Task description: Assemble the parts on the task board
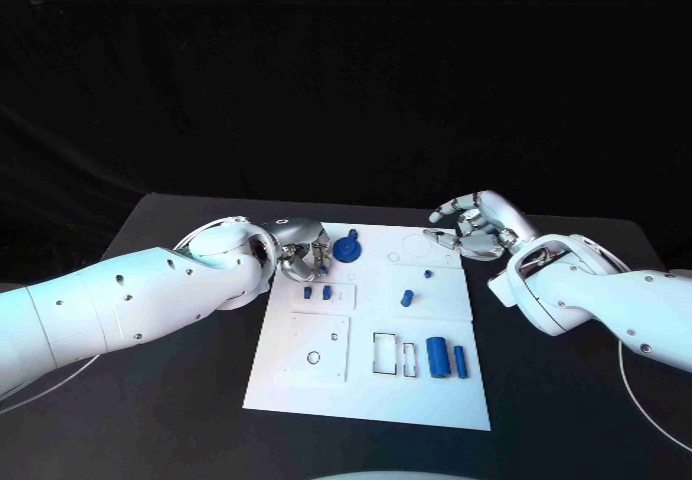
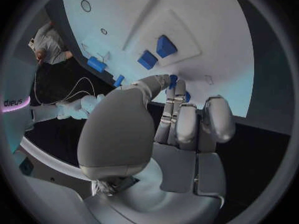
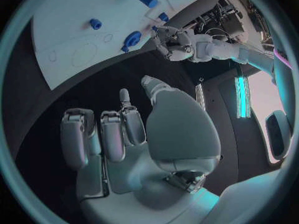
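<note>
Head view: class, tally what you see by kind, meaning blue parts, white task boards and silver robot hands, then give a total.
Blue parts: 8
White task board: 1
Silver hands: 2, the left hand and the right hand
Total: 11

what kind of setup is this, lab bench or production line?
Most likely a lab test bench: a black table against a dark backdrop, one white task board with small blue parts, and cables and equipment around the edge.
</note>
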